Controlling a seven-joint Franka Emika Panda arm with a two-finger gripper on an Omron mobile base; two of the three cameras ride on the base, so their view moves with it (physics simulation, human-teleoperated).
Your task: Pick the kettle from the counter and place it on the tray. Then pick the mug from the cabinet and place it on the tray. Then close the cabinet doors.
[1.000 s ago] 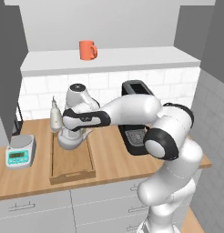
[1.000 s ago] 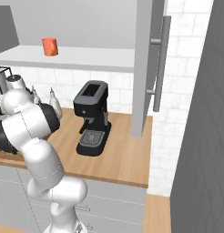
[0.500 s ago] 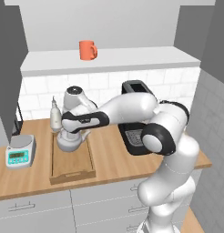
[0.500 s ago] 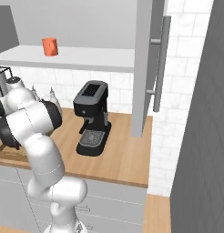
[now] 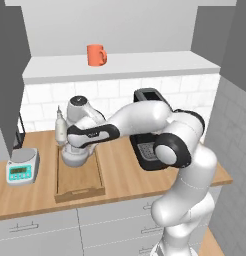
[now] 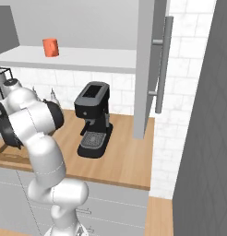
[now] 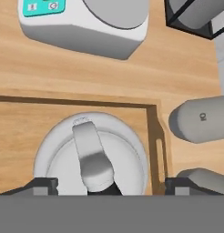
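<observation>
The white kettle (image 7: pixel 91 157) stands upright at the far end of the wooden tray (image 7: pixel 50 104), which lies on the counter (image 5: pixel 120 170). My gripper (image 7: pixel 111 184) hangs straight above it, open. Its fingertips (image 7: pixel 45 184) stand wide on either side of the kettle's arched handle and do not touch it. In the left base view the hand covers most of the kettle (image 5: pixel 74 156) on the tray (image 5: pixel 80 186). The orange-red mug (image 5: pixel 96 55) stands on the shelf of the open cabinet (image 5: pixel 120 67). Its doors (image 6: pixel 150 69) are swung wide.
A grey digital scale (image 5: pixel 22 167) sits left of the tray. Two slim bottles (image 7: pixel 200 120) stand close behind the tray's end, near a black wire rack (image 7: pixel 196 16). A black coffee machine (image 5: pixel 150 145) stands to the right of the tray.
The jaws have opened and let go of the kettle's handle. The kettle has been set down on the tray, and the arm has barely shifted.
</observation>
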